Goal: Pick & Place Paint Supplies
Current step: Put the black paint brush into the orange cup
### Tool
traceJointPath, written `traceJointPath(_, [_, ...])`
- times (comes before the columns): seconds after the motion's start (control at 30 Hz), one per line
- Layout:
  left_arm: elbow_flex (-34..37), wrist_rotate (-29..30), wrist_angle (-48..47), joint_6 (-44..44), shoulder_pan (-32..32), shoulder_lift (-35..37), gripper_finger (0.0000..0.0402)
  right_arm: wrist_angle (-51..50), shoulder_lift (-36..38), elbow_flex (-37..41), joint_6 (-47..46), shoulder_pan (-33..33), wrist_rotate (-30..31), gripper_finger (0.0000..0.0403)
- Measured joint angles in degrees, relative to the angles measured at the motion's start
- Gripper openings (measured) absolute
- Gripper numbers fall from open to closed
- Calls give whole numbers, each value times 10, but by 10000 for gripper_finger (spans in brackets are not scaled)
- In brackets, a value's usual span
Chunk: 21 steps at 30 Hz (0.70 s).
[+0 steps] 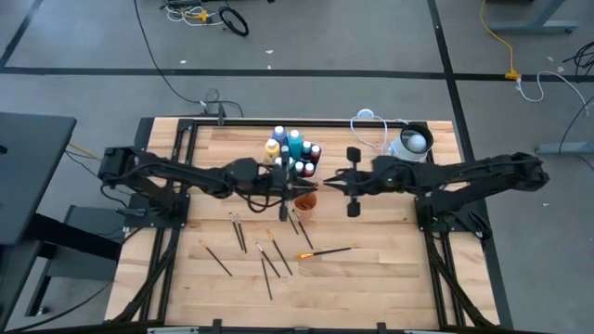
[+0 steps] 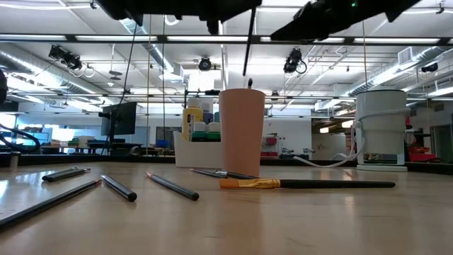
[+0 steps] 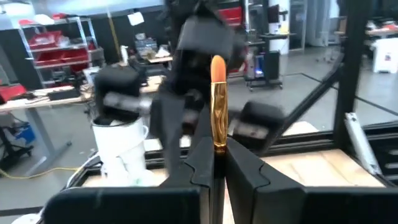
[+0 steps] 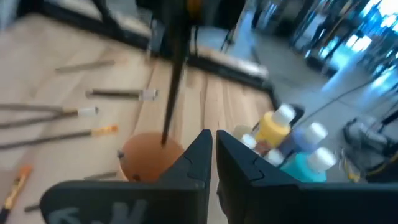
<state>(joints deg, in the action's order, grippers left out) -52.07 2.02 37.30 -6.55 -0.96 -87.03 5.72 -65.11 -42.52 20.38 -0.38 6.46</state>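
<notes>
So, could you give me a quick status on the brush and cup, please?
Left gripper shut on brush, held upright above the cup. Right gripper shut, empty, beside it. Nothing in the way.

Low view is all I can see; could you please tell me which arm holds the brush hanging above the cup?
Observer: The left gripper holds it. Its fingers are shut on the brush, bristles up.
Operator: Thank you. Is the handle lined up over the cup?
Observer: In the right wrist view, its lower end appears over the mouth of the cup.
Operator: And where is the other arm?
Observer: The right gripper is above the table beside the cup, facing the left one, with its fingers shut and empty.
</notes>
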Motion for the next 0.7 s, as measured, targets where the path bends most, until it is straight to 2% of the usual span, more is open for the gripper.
traceJointPath(0.17, [19,1,55,2,4,-12,24,70,114,80,-21,-3,-3,27])
traceJointPath(0.33, [36,4,80,-7,4,-19,27,193,196,192,-78,-21,-58,27])
traceJointPath(0.43, [44,15,76,14,4,-28,25,253,211,237,-79,-31,-60,27])
traceJointPath(0.7, [45,19,116,21,4,-63,32,249,212,246,-153,-52,-60,27])
